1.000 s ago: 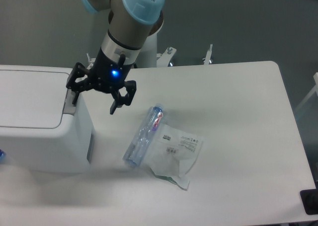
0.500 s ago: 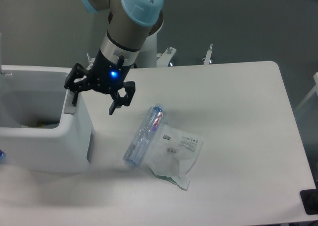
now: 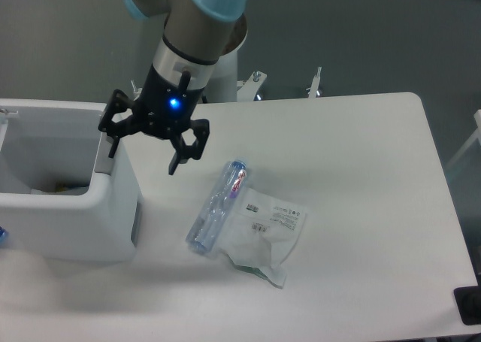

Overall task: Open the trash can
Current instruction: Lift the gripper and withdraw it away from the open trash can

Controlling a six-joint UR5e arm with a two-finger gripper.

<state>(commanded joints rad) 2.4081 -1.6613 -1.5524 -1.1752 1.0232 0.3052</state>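
Trash can (image 3: 83, 214) at table's 9 o'clock edge, lid no longer covering top, interior exposed with debris at bottom; 1 s ago flat lid shut, 0.5 s ago already open. Grey push tab (image 3: 104, 154) at bin's 3 o'clock rim. Gripper (image 3: 147, 142) spread wide, empty, one finger over tab, other hanging over table (image 3: 361, 169); lifted slightly versus 0.5 s ago, blue light lit. Clear plastic bottle (image 3: 218, 204) lying at 4 o'clock of gripper, touching plastic packet (image 3: 264, 229); both unmoved
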